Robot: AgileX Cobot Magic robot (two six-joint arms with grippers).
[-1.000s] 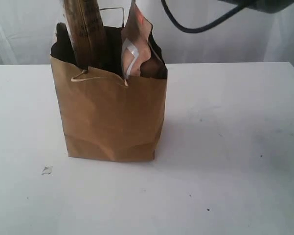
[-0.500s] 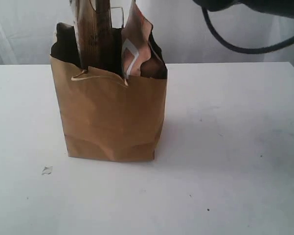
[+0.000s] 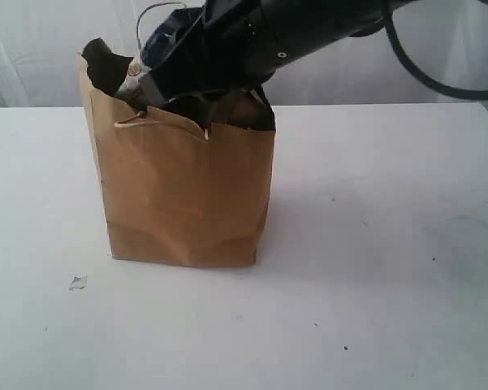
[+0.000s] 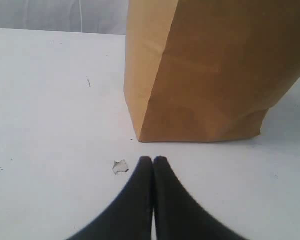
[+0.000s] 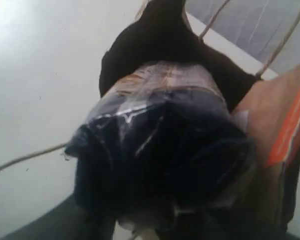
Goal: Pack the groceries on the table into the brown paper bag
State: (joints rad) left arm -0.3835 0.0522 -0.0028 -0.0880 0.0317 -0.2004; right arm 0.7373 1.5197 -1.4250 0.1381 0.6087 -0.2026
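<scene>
The brown paper bag [image 3: 187, 195] stands on the white table [image 3: 390, 244]. My right arm reaches across its torn rim from the right. My right gripper [image 3: 158, 77] is shut on the spaghetti pack [image 3: 164, 45], which leans over the bag's mouth. In the right wrist view the pack's dark, plastic-wrapped end [image 5: 159, 140] fills the picture above the right gripper [image 5: 154, 210]. The brown pouch [image 5: 284, 130] sits beside it in the bag. My left gripper [image 4: 152, 159] is shut and empty well above the table, in front of the bag; the exterior view does not show it.
A small white crumb [image 3: 78, 283] lies on the table left of the bag, and in the left wrist view the crumb [image 4: 120, 167] appears just beside my left fingertips. The bag's cord handles [image 5: 25, 159] hang loose. A black cable [image 3: 438, 77] loops at the upper right.
The right arm has come down over the bag from the upper right. The spaghetti pack, upright before, now leans right, and the bag's left rim is pushed outward.
</scene>
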